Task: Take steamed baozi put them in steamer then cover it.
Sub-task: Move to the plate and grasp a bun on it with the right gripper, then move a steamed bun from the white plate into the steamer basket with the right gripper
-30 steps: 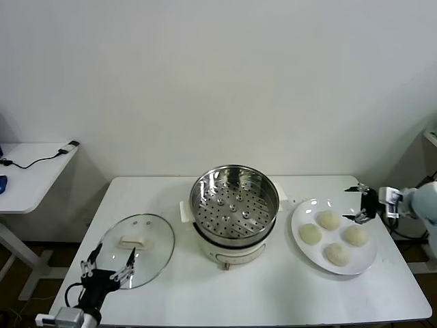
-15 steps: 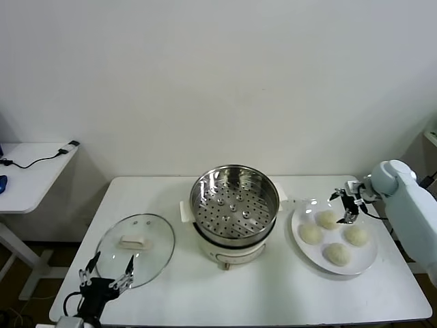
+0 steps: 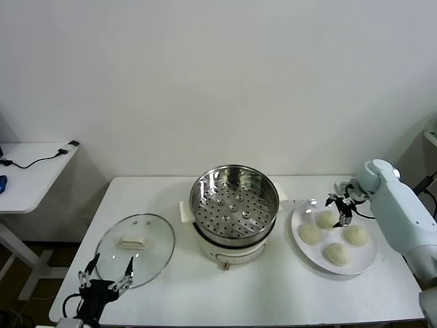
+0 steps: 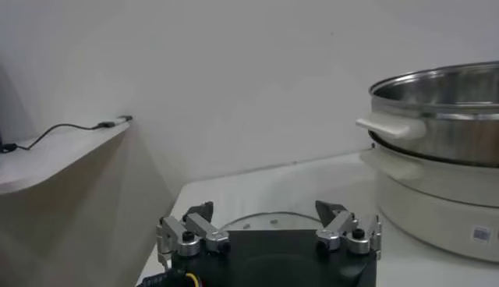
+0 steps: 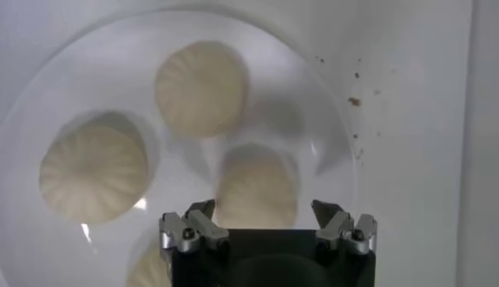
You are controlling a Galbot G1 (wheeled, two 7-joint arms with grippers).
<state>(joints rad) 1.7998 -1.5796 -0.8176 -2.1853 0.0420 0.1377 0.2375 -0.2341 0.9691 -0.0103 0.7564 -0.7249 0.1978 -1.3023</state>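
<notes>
Where plated, baozi [image 3: 328, 219] cream-white, round, pleated

Cream-white baozi [image 3: 328, 219] with faint pleated lines sit on a plain white plate [image 3: 364, 262]. The steamer [image 3: 234, 201] gleams silver, its floor dotted with holes, above a white base. Clear glass cover [image 3: 135, 249], white handle, on a white desk [image 3: 273, 294].

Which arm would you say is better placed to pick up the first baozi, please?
Right: the open right gripper hovers over the baozi on the plate. The left gripper waits near the cover.
</notes>
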